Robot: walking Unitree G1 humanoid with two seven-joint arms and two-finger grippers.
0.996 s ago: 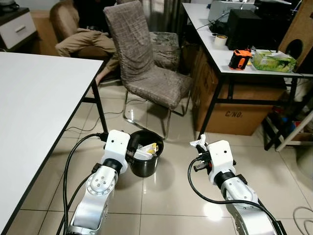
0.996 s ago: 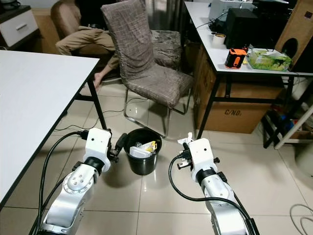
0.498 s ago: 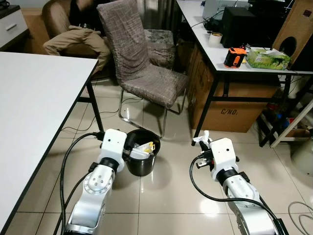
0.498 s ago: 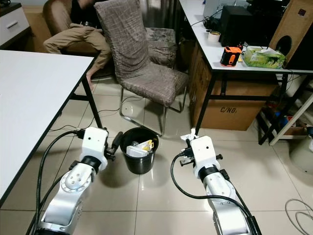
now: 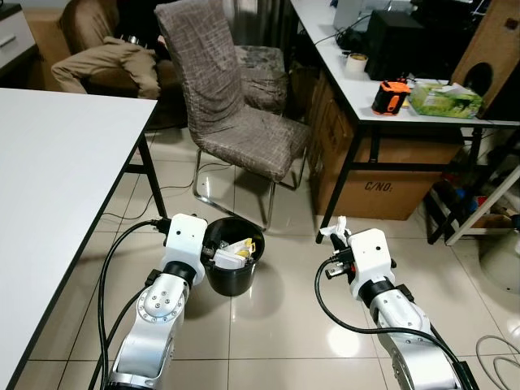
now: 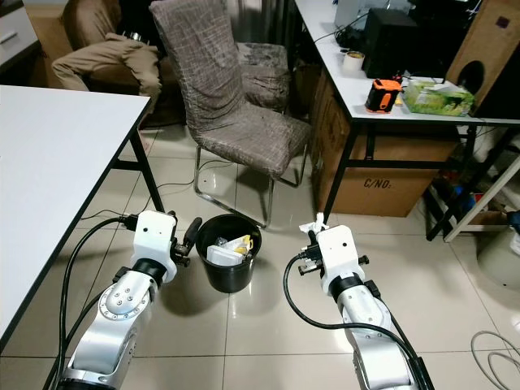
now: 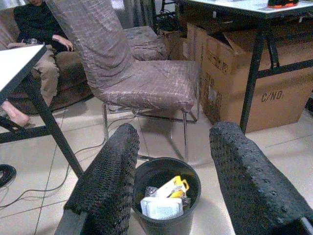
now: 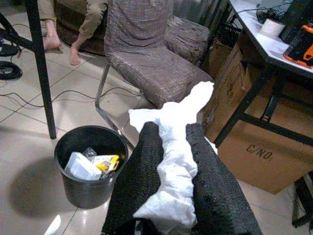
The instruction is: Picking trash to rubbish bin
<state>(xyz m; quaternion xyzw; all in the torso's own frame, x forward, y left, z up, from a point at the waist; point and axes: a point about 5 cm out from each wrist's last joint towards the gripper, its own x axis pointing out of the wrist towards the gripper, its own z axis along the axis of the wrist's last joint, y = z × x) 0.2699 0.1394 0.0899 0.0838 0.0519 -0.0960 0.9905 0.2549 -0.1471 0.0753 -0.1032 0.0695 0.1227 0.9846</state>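
Observation:
A black rubbish bin [image 5: 213, 275] stands on the tiled floor, holding white and yellow packaging [image 7: 164, 200]. My left gripper [image 7: 175, 129] is open just left of the bin, its two black fingers [image 7: 110, 186] framing it from above. To the right of the bin, my right gripper [image 8: 171, 128] is shut on a crumpled white tissue [image 8: 173, 161] that sticks up past the fingertips. That tissue [image 5: 333, 233] hangs above the floor, about a bin's width away from the bin [image 8: 63, 147].
Behind the bin is a chair with a grey-brown cover [image 5: 236, 106]. A white table [image 5: 57, 179] runs along the left. On the right a desk [image 5: 406, 114] has a cardboard box [image 5: 390, 175] under it. A person [image 5: 97, 61] sits on a sofa at the back.
The whole picture has shifted, so the camera has moved. Both arms keep their poses by the bin, and the right gripper still holds the tissue.

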